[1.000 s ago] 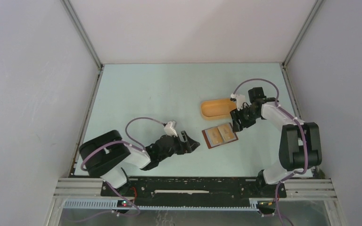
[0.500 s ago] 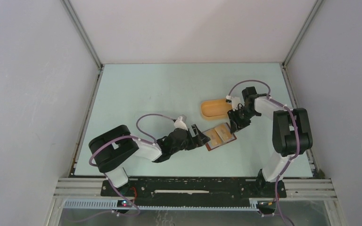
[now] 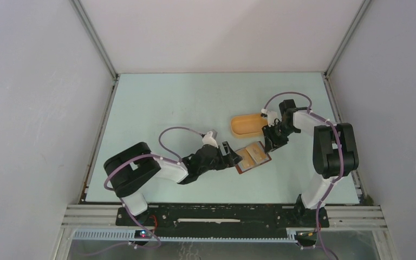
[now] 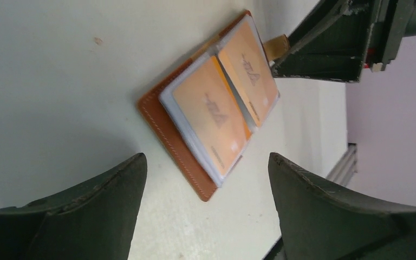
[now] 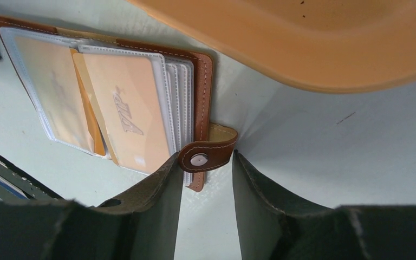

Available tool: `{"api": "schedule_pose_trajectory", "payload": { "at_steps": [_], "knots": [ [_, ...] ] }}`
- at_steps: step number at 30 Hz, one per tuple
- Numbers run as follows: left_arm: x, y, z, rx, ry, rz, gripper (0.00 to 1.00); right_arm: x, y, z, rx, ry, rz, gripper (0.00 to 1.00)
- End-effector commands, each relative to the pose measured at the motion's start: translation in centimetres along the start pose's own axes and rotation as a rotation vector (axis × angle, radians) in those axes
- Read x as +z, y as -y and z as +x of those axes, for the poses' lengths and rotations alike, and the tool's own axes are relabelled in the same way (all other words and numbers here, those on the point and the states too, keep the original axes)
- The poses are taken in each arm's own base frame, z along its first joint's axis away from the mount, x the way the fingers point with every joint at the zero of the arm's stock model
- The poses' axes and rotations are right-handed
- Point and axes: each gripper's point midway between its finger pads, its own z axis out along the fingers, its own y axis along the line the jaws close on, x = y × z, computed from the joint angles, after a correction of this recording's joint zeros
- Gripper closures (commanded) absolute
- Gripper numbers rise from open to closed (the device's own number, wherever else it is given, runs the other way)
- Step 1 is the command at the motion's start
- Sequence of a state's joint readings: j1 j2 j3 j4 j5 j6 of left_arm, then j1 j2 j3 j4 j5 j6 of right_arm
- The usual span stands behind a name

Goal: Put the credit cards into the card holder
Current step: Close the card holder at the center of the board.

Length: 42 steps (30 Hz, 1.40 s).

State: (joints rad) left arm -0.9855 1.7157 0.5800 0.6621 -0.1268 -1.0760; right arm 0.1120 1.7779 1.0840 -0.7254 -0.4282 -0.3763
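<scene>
The reddish-brown card holder [image 3: 252,156] lies open on the table, its clear sleeves up. Two orange-tinted credit cards [image 5: 124,111] sit inside those sleeves, also visible in the left wrist view as cards [image 4: 211,108]. My right gripper [image 5: 206,157] is at the holder's far right edge, with its fingertips closing on the snap-button flap [image 5: 206,156]. From above, the right gripper [image 3: 271,143] is at the right of the holder and the tray. My left gripper [image 3: 232,156] is open and low over the table, with the holder's near left corner [image 4: 206,189] between its spread fingers, apart from both.
An orange-yellow oval tray [image 3: 246,123] stands just behind the card holder, its rim [image 5: 314,59] close above my right fingers. Grey walls enclose the table on three sides. The right gripper's body [image 4: 330,43] shows beyond the holder in the left wrist view.
My left arm has reached right until its open fingers straddle the holder's corner. The right gripper shifted slightly and narrowed onto the snap flap, and the holder has turned a little.
</scene>
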Motion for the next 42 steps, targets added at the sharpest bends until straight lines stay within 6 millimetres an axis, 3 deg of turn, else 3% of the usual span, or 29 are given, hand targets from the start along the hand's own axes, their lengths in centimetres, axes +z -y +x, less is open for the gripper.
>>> {"api": "schedule_pose_trajectory", "payload": {
  "at_steps": [1, 7, 12, 16, 23, 28, 37, 42],
  "knots": [
    [-1.4, -3.5, -1.7, 0.236, -0.002, -0.109, 0.12, -0.2, 0.2, -0.9, -0.009, 0.015, 0.007, 0.54],
    [-0.9, -2.9, -3.2, 0.442, -0.106, -0.090, 0.11, -0.1, -0.5, -0.7, -0.017, 0.009, -0.037, 0.53],
    [0.6, -2.7, -2.7, 0.379, -0.217, 0.019, 0.12, 0.0, -0.6, -0.5, -0.013, -0.002, -0.049, 0.54],
    [1.5, -3.6, -2.0, 0.337, -0.268, 0.004, 0.14, 0.1, -0.6, -0.4, -0.009, -0.008, -0.050, 0.54],
    [1.9, -4.1, 0.6, 0.259, -0.396, 0.021, 0.27, 0.3, -0.8, -0.2, -0.005, -0.021, -0.061, 0.56],
    [1.7, -4.3, 1.6, 0.191, -0.429, 0.020, 0.33, 0.5, -0.9, 0.1, -0.001, -0.033, -0.070, 0.57],
    [1.2, -1.5, 1.4, 0.064, -0.409, 0.139, 0.36, 0.7, -1.1, 0.4, -0.002, -0.048, -0.074, 0.59],
    [-0.2, -3.5, -0.2, 0.135, -0.324, 0.023, 0.34, -0.6, -1.2, -0.3, -0.030, -0.004, -0.061, 0.56]
  ]
}}
